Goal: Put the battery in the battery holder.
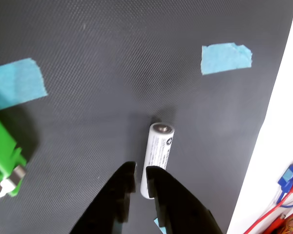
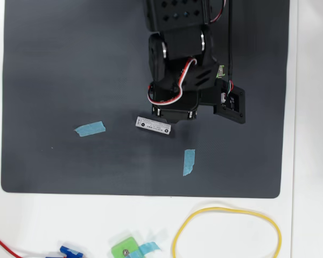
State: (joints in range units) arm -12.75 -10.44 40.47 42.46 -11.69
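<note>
The battery (image 1: 158, 152), a silver-white cylinder, lies on the black mat (image 1: 112, 48) in the wrist view, its metal cap pointing toward the camera. My gripper (image 1: 142, 168) comes in from the bottom edge, shut to a thin slit with nothing between its fingers. The battery's other end lies just right of the slit, partly behind the right fingertip (image 1: 156, 178). At the left edge shows a cropped end of the bright green battery holder (image 1: 5, 153), with a metal tab. In the overhead view the battery (image 2: 153, 125) pokes out from under the arm (image 2: 177, 80), which hides most of the holder.
Blue tape strips (image 1: 226, 58) (image 1: 14, 83) are stuck on the mat. The white table (image 1: 283, 97) begins at the mat's right edge, with red wires (image 1: 276, 212) and a blue connector (image 1: 288, 176). In the overhead view, a small squarish green piece (image 2: 124, 250) and a yellow loop (image 2: 226, 236) lie below the mat.
</note>
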